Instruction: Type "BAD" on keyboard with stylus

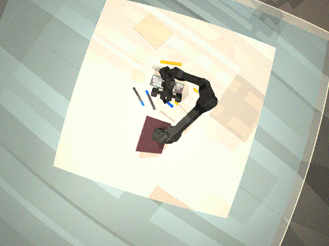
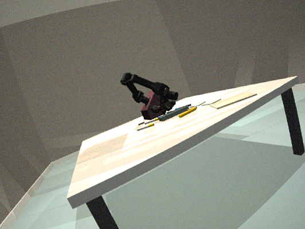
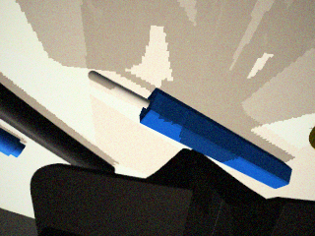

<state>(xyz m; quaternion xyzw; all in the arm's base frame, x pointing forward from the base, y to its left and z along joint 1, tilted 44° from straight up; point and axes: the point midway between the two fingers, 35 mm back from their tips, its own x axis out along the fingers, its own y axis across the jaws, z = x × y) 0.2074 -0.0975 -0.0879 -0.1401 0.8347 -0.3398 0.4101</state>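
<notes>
The stylus has a blue faceted body and a thin grey tip. It lies on the desk, crosswise just beyond my fingertips in the wrist view. My gripper is shut, with no stylus visible between its fingers; the fingertips overlap the stylus's lower edge in the wrist view. The keyboard, grey with light keys, lies partly hidden under my wrist. My fingertips are beyond its edge on the stylus's side in the top view. The letters on its keys are unreadable.
Two black-and-blue pens lie left of the gripper. A yellow bar lies behind the keyboard. Yellow-ended tools lie near the arm. A maroon block stands by the arm's base.
</notes>
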